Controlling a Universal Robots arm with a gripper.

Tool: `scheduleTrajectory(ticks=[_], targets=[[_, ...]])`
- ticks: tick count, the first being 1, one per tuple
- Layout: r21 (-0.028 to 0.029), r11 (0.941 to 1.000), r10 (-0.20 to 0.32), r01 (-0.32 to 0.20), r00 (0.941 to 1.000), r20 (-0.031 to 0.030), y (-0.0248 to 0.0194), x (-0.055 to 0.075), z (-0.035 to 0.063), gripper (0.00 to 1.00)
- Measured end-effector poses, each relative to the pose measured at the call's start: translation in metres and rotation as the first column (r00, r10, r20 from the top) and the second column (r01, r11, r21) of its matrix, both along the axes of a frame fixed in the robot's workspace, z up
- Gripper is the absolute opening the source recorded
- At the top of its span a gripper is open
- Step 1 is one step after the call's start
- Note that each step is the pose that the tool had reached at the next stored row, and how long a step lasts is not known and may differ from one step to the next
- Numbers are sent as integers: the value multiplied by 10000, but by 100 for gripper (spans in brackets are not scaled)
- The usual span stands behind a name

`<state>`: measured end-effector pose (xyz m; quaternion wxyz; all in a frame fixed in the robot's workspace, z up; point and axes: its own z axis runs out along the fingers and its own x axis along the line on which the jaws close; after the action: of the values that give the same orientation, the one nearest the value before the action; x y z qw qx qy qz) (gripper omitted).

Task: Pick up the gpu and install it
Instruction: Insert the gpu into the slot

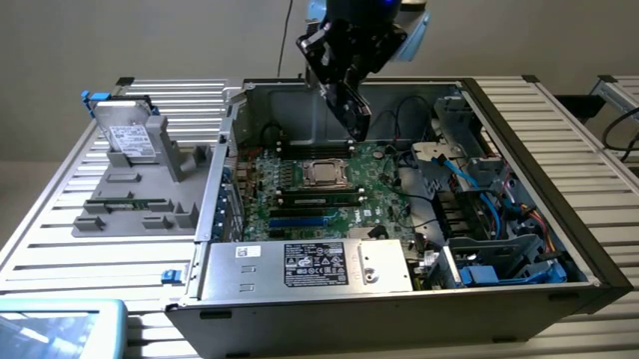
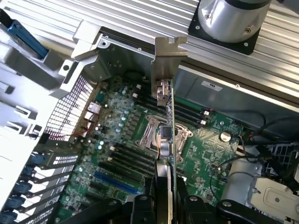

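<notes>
Exterior view, gripper (image 1: 337, 75) clamped on the gpu (image 1: 349, 112), held tilted above open computer case (image 1: 284, 108), over motherboard (image 1: 379, 172)

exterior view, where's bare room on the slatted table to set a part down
Bare slats: on the silver slatted table between the grey plastic parts fixture and the pale blue box, and along the exterior view's right of the open black computer case. Crowded inside: green motherboard, blue cables, the green-and-black gpu card held above them.

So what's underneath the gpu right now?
The motherboard with its CPU socket and memory slots, inside the open computer case. The gpu covers a strip of the socket.
</notes>
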<state>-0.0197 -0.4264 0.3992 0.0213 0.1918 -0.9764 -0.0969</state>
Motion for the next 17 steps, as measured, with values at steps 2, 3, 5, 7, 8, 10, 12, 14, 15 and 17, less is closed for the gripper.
scheduleTrajectory(ticks=[2,3,5,7,8,10,12,14,15,17], targets=[[8,9993,377,-377,9993,0,0,0,-4,29],[11,9985,555,-555,9985,0,0,0,-6,29],[17,9958,914,-914,9958,1,0,0,-10,29],[19,9918,1277,-1277,9918,0,0,0,-14,29],[19,9893,1460,-1460,9893,0,0,0,-16,29],[19,9833,1821,-1821,9833,1,0,0,-19,29],[20,9761,2173,-2173,9761,1,0,0,-23,29],[19,9674,2533,-2533,9674,1,0,0,-26,29],[19,9627,2707,-2707,9627,1,0,0,-28,29],[19,9523,3052,-3052,9523,0,0,0,-31,29]])
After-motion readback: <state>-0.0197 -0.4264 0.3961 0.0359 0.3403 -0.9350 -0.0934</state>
